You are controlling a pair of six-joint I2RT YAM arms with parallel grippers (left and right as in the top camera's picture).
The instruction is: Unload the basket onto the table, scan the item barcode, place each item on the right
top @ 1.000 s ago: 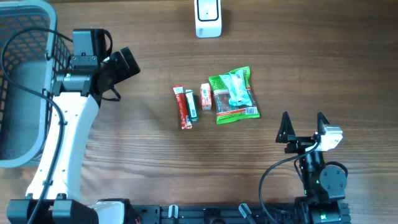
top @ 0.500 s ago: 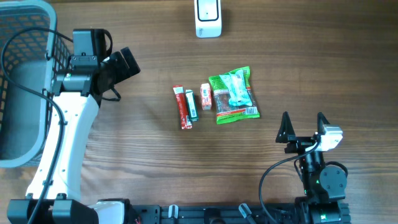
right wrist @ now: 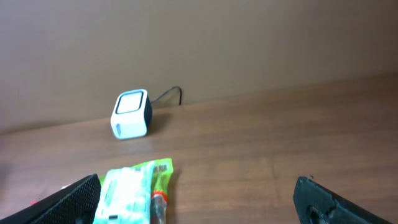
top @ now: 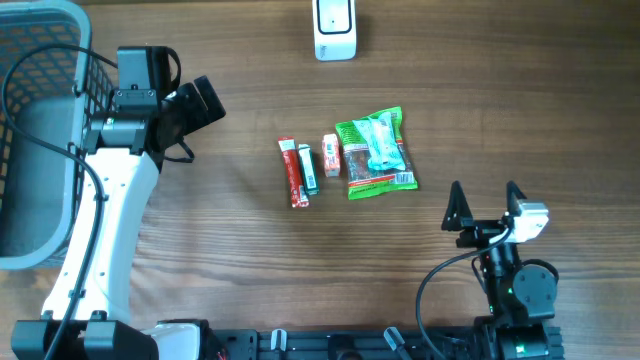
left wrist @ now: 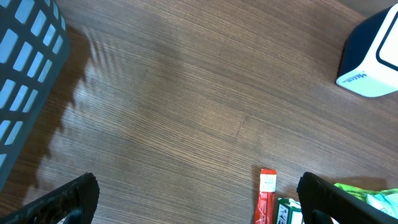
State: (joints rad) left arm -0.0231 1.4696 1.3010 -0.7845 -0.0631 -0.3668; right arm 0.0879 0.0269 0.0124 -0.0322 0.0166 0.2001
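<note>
Several small items lie mid-table in the overhead view: a red stick pack, a small green box, a small orange pack and a green snack bag. The white barcode scanner stands at the far edge. My left gripper hovers open to the left of the items, holding nothing; its wrist view shows the red stick pack and the scanner. My right gripper stands open and holding nothing near the front right. From its wrist view the green bag lies ahead, the scanner beyond.
A blue-grey mesh basket fills the table's left side, its wall showing in the left wrist view. A cable runs from the scanner toward the back wall. Bare wood lies between the items and each gripper.
</note>
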